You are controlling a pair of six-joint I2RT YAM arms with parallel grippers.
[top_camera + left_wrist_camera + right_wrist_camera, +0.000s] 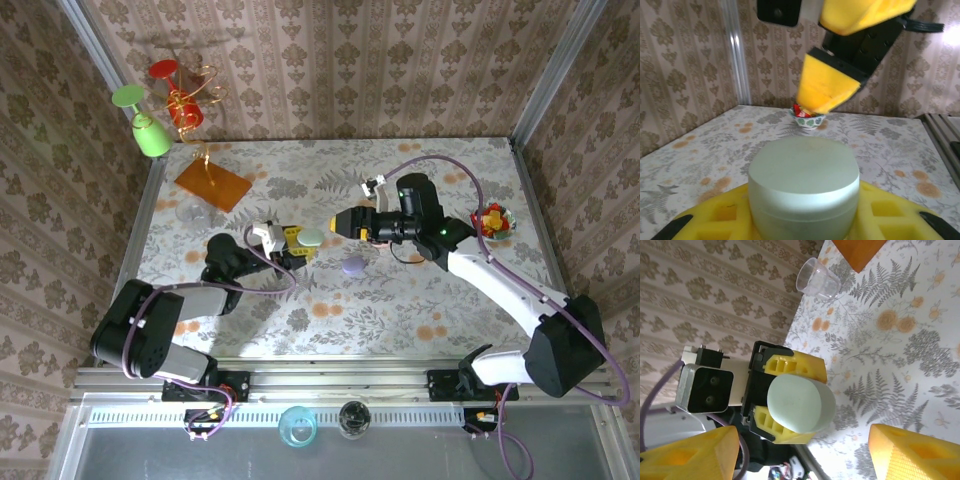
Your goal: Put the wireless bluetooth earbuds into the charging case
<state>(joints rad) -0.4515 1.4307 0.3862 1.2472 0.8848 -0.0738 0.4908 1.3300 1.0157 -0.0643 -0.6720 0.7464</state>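
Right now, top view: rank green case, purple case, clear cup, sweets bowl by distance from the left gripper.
1. green case, held in the left gripper
2. purple case, just to its right
3. clear cup, to the left
4. sweets bowl, far right

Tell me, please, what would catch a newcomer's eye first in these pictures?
The pale green case stands out, clamped in the left gripper near the middle of the floral table. The right gripper faces it with its jaws open. A purple case lies just nearer the arm bases, and a bowl of red and yellow sweets sits by the table's right edge.
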